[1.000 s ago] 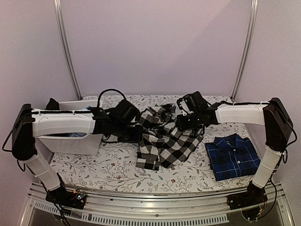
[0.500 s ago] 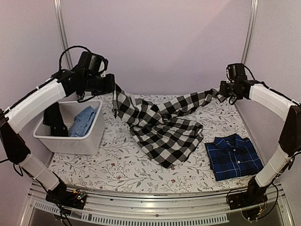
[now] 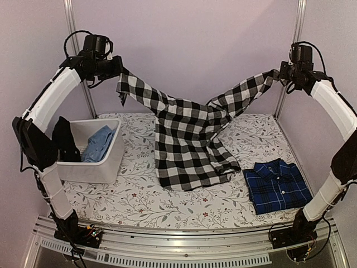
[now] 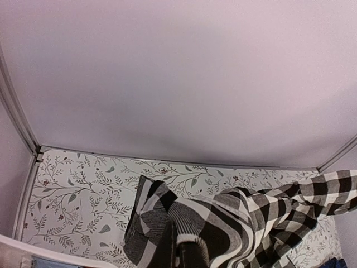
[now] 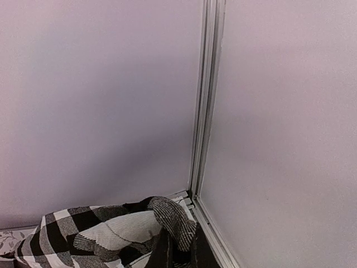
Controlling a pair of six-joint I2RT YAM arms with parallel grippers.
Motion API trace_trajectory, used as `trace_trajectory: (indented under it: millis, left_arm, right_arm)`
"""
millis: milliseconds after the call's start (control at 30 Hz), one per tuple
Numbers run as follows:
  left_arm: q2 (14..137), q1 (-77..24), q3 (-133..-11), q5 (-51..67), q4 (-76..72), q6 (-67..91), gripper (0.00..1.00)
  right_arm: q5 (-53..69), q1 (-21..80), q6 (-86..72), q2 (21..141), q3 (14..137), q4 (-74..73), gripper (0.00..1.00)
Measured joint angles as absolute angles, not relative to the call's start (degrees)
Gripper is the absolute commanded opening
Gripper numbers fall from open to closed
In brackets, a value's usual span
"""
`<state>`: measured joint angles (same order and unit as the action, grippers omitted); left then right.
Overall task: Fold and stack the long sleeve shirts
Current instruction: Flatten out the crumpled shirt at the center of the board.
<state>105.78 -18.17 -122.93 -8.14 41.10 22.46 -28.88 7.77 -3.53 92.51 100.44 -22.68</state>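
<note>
The buffalo check shirt [image 3: 187,145] hangs spread between both arms with its hem resting mid-table; half a second ago it sagged lower, its body heaped on the cloth. The left gripper [image 3: 118,73], at 10 o'clock, is clamped on one sleeve and the right gripper [image 3: 277,74], at 2 o'clock, on the other, both now higher and wider apart. The folded navy plaid shirt [image 3: 276,186] lies at 4 o'clock, near the hem's corner. The white bin [image 3: 106,167] sits at 9 o'clock, and bare table [image 3: 139,204] shows at 6 o'clock.
</note>
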Motion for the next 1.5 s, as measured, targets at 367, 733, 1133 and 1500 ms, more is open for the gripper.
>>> trace_trajectory:
  millis: [367,733,1133,1500]
  left_arm:
    - [117.45,-14.28,-129.23,-0.95,42.78,22.52,0.0]
    - [129.95,-14.24,-131.35,4.75,43.31,22.22,0.61]
    - [127.26,-15.97,-129.91,5.43,42.68,22.06,0.82]
    - [101.97,-27.46,-93.54,4.1,32.05,26.11,0.77]
  right_arm:
    - [-29.41,4.43,-1.74,98.02,106.5,-22.81,0.0]
    - [-21.3,4.43,-4.14,109.62,103.35,-28.77,0.45]
    - [-13.06,7.46,-7.03,106.94,91.88,-30.44,0.87]
    - [-11.44,18.44,-9.67,96.01,78.76,-28.25,0.85]
